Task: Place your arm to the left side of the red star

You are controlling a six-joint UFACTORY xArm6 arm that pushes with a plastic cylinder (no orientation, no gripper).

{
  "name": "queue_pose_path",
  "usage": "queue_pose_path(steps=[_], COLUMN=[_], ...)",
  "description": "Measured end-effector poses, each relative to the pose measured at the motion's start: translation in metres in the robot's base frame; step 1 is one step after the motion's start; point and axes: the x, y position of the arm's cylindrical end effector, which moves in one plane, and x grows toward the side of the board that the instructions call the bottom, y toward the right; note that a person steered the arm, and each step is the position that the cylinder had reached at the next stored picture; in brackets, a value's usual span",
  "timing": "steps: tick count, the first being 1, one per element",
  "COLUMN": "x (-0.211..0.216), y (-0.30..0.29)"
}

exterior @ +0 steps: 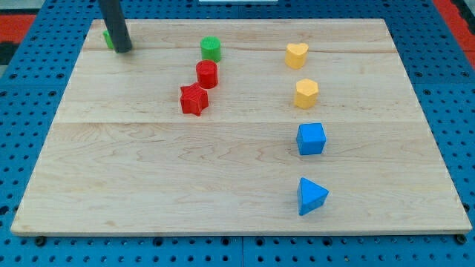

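The red star (194,99) lies on the wooden board (148,170), left of the middle. A red cylinder (207,74) touches it just up and to the right. My tip (123,49) rests near the board's top left corner, far up and to the left of the red star. A green block (108,38) sits right behind the rod and is mostly hidden by it.
A green cylinder (211,49) stands above the red cylinder. On the right, top to bottom: a yellow heart (297,55), a yellow hexagon-like block (306,93), a blue cube (311,139) and a blue triangle (311,196).
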Motion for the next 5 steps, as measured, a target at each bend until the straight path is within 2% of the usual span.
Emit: queue_pose_path(steps=[4, 5], x=[0.006, 0.026], y=[0.014, 0.024])
